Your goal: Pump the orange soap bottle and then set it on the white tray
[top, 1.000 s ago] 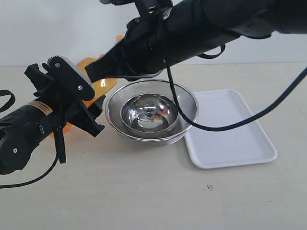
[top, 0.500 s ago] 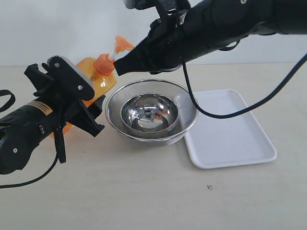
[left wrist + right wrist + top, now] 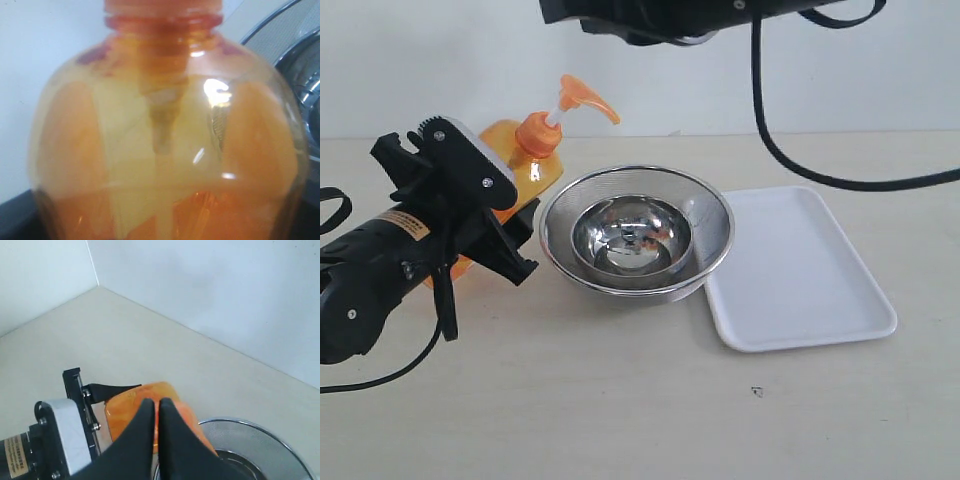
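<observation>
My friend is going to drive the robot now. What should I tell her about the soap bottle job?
Left gripper: clamped on the orange soap bottle, which is left of the steel strainer bowl.
Right gripper: shut, empty, up above the bottle.
White tray: nothing on it, on the bowl's other side.
Done: the right gripper was at the pump head a second ago and has lifted off, but pumping isn't finished.
Left: finish pumping, then carry the bottle past the bowl and set it on the tray.
</observation>
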Available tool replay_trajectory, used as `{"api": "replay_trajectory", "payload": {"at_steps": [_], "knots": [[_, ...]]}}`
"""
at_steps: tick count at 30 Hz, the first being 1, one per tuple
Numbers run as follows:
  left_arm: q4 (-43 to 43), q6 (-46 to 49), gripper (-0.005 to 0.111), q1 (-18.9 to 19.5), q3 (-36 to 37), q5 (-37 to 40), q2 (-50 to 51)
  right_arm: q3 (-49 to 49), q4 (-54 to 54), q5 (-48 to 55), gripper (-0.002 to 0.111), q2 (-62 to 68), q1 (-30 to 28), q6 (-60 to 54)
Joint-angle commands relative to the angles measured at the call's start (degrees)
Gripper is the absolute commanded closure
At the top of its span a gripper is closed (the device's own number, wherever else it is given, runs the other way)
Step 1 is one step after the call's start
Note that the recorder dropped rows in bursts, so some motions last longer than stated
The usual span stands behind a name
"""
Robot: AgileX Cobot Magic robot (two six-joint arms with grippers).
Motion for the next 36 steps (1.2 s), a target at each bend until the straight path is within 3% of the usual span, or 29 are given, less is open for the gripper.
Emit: {"api": "replay_trajectory", "payload": {"at_steps": [1, 10, 36], "knots": [[0.59, 0.90, 0.102, -0.21, -0.69, -4.29, -0.56, 0.15, 1.15, -3.85, 0.108, 1.19, 0.05, -0.60], [1.07, 0.90, 0.102, -0.21, -0.69, -3.55, -0.56, 0.15, 1.18, -10.18, 0.108, 7.94, -0.05, -0.23], [3.84, -1.25, 0.102, -0.21, -0.69, -3.98, -0.56, 0.15, 5.50, -5.26, 0.108, 14.10, 0.93, 0.84]]}}
